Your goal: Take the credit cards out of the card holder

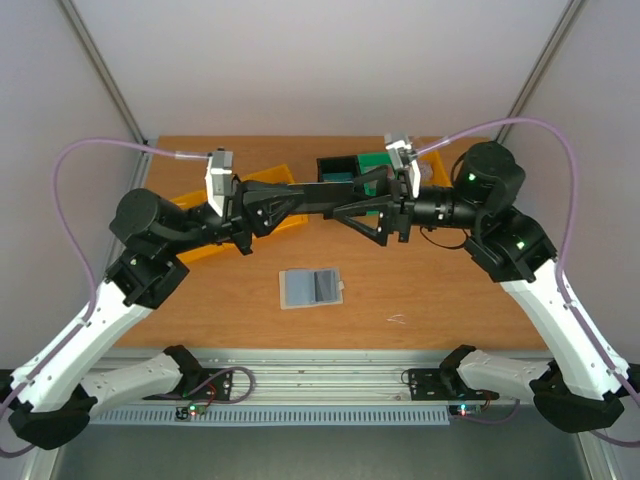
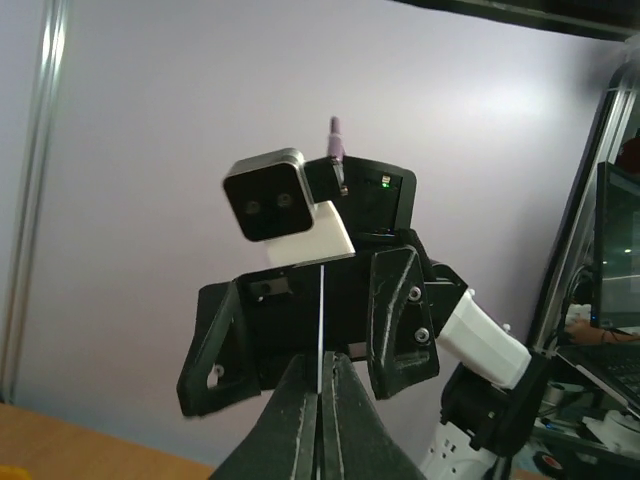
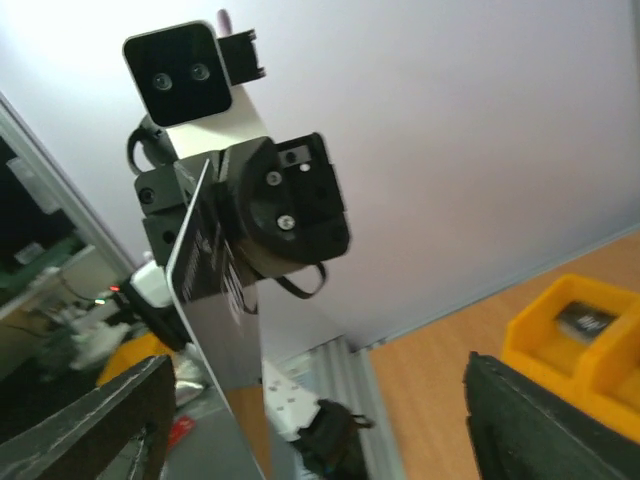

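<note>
The card holder [image 1: 298, 289] lies open on the table, blue-grey inner face up, with a darker grey rectangle [image 1: 325, 287] on its right panel. My left gripper [image 1: 298, 197] is raised above the table and shut on a dark credit card [image 1: 335, 192]. In the left wrist view the card [image 2: 322, 310] shows edge-on between the closed fingers [image 2: 300, 420]. My right gripper [image 1: 368, 203] faces the left one, open. In the right wrist view the glossy card [image 3: 212, 330] stands between its wide-open fingers [image 3: 110, 420], touching neither.
Yellow bins [image 1: 195, 215] stand at the back left under the left arm; one shows in the right wrist view [image 3: 580, 330]. A black and green bin [image 1: 345, 165] stands at the back centre. A tiny white scrap [image 1: 397, 320] lies front right.
</note>
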### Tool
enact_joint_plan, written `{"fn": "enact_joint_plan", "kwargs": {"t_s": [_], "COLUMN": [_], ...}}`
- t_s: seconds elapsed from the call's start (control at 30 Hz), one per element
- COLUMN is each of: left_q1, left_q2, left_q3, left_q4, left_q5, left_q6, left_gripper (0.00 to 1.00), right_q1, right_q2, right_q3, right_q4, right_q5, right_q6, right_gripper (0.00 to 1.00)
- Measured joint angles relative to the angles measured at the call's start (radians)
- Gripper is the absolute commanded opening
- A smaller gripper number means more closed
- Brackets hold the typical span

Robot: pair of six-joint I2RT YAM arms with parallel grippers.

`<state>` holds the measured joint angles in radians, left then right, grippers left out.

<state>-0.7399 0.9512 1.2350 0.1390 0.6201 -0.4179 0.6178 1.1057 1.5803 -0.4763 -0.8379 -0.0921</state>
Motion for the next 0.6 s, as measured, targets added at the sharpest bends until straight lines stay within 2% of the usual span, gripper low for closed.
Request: {"fn": "enact_joint_plan", "kwargs": {"t_s": [0.03, 0.07, 0.13, 0.17, 0.27, 0.3, 0.4, 0.47, 0.6], "left_q1": [0.0, 0.001, 0.001, 0.001, 0.006, 0.006, 0.003, 0.009, 0.03], "left_q2": [0.01, 0.019, 0.031, 0.035, 0.04, 0.04, 0.031, 0.006, -0.039], "left_q3": [0.0, 0.0, 0.0, 0.0, -0.002, -0.005, -0.023, -0.057, -0.097], "left_q4": [0.0, 0.0, 0.0, 0.0, 0.0, 0.001, 0.0, -0.024, -0.15], "left_q5": [0.008, 0.018, 0.029, 0.033, 0.034, 0.034, 0.017, -0.003, -0.008], "left_q6": [-0.022, -0.037, -0.062, -0.074, -0.095, -0.099, -0.09, -0.07, 0.054], "left_gripper": [0.0, 0.0, 0.0, 0.0, 0.0, 0.07, 0.46, 0.6, 0.63], "right_q1": [0.012, 0.019, 0.031, 0.034, 0.036, 0.04, 0.045, 0.044, 0.043], "right_q2": [0.005, 0.009, 0.015, 0.016, 0.008, 0.003, -0.008, -0.008, 0.024], "right_q3": [-0.017, -0.027, -0.04, -0.04, -0.04, -0.04, -0.037, -0.009, 0.14], "right_q4": [0.024, 0.039, 0.069, 0.08, 0.095, 0.09, 0.043, -0.029, -0.324], "right_q5": [-0.008, -0.011, -0.021, -0.024, -0.03, -0.023, 0.001, 0.033, 0.122], "right_q6": [0.006, 0.008, 0.018, 0.023, 0.022, 0.017, -0.014, -0.05, -0.187], "right_gripper": [0.57, 0.38, 0.08, 0.02, 0.01, 0.01, 0.01, 0.01, 0.01]}}
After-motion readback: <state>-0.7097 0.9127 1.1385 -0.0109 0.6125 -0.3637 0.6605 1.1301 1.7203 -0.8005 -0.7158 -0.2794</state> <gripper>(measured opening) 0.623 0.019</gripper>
